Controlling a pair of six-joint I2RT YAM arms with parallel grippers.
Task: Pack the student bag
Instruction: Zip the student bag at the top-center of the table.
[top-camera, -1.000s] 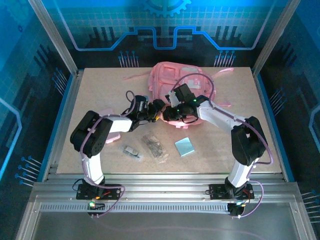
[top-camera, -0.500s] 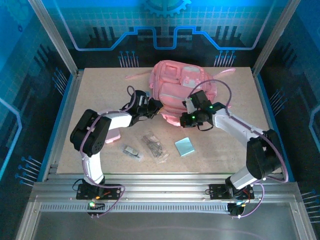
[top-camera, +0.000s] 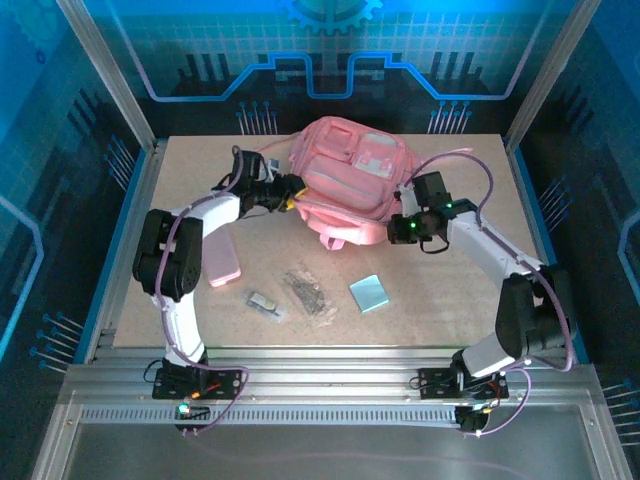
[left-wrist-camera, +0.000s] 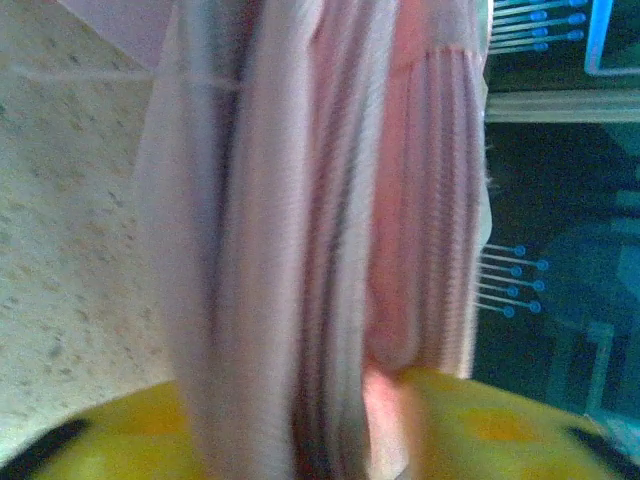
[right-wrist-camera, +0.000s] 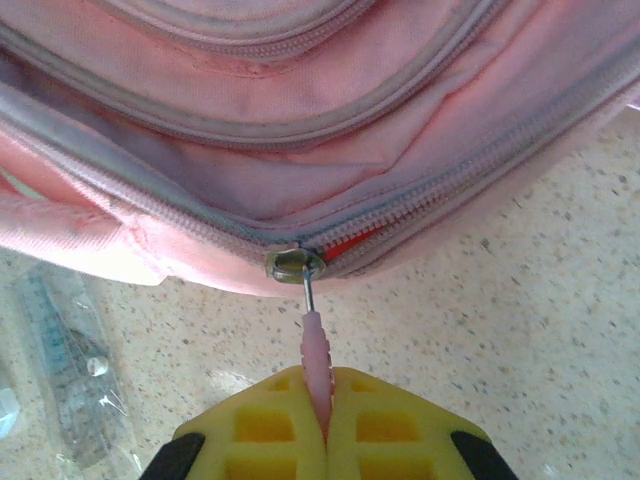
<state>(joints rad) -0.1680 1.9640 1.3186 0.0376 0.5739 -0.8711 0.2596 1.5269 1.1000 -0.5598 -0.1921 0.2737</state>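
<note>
On your counter (top-camera: 450, 290), the student bag (top-camera: 345, 185) lies far middle. Your left pincer (top-camera: 285, 193) sits at its left edge with pink fabric between the fingers; can't tell if it grips. Your right pincer (right-wrist-camera: 322, 425) is clamped on the pink zip pull (right-wrist-camera: 314, 350) at the bag's near-right edge.

Blurred bag (left-wrist-camera: 300, 200) hides L claw (left-wrist-camera: 335, 445) grip.

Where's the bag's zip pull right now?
Right wrist view, centre: the pink zip pull sticks out from the bottom edge of the student bag, pinched in the shut right gripper.
</note>
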